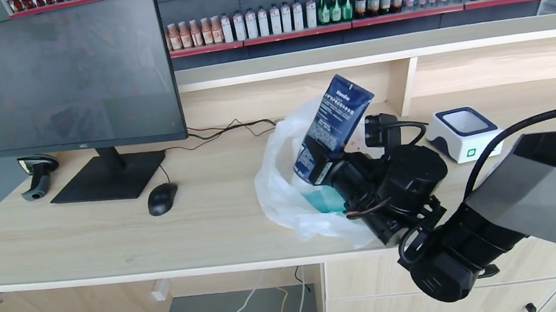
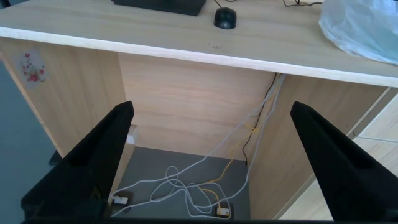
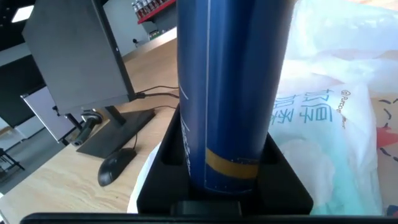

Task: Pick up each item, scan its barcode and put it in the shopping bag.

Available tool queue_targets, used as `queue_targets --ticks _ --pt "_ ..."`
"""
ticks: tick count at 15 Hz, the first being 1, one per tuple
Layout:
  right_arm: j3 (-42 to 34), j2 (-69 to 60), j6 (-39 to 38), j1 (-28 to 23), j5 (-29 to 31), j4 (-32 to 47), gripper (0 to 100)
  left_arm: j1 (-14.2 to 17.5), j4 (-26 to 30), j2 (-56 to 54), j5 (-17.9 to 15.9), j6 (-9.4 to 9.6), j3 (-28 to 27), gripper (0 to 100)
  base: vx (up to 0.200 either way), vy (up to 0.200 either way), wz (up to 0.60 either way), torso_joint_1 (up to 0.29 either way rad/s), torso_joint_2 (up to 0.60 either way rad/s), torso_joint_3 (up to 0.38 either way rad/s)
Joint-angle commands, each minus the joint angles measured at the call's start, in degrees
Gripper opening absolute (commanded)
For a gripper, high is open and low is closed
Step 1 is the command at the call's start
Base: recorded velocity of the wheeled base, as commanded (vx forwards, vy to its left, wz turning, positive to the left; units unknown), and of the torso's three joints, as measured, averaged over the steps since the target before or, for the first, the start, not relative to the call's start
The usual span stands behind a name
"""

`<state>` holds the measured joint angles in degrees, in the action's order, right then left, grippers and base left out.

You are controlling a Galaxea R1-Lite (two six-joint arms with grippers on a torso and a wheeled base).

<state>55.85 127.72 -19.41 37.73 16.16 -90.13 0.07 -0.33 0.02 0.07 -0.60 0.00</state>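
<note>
Fingers (image 3: 166, 155) of right gripper (image 1: 321, 170) clamp blue pouch (image 1: 333, 118) over shopping bag (image 1: 285, 200) at desk (image 1: 98, 231) front edge | left gripper (image 2: 211, 109) spread wide below desk edge, open space ahead.

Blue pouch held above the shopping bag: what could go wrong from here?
1. The right gripper holds the blue pouch only by its lower end, tilted, so it may swing or slip.
2. The shopping bag is limp; the pouch could snag its rim and land outside.
3. The bag lies near the counter's front edge and could be pushed off.
</note>
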Motion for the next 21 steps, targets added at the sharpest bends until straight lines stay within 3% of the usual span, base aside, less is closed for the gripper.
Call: queue_targets --ticks 1,14,21 --pt "-0.47 1.04 0.07 -0.02 0.01 0.12 0 0.01 -0.02 -0.02 0.01 -0.02 0.0 100 0.0 0.0 0.0 0.0 0.0 0.0" --pt "0.93 1.3 7.1 -0.2 0.01 0.12 0 0.01 -0.02 -0.02 0.01 -0.02 0.0 100 0.0 0.0 0.0 0.0 0.0 0.0" --pt "0.84 2.97 7.19 -0.2 0.1 0.12 0 0.1 -0.02 -0.02 0.01 -0.02 0.0 100 0.0 0.0 0.0 0.0 0.0 0.0"
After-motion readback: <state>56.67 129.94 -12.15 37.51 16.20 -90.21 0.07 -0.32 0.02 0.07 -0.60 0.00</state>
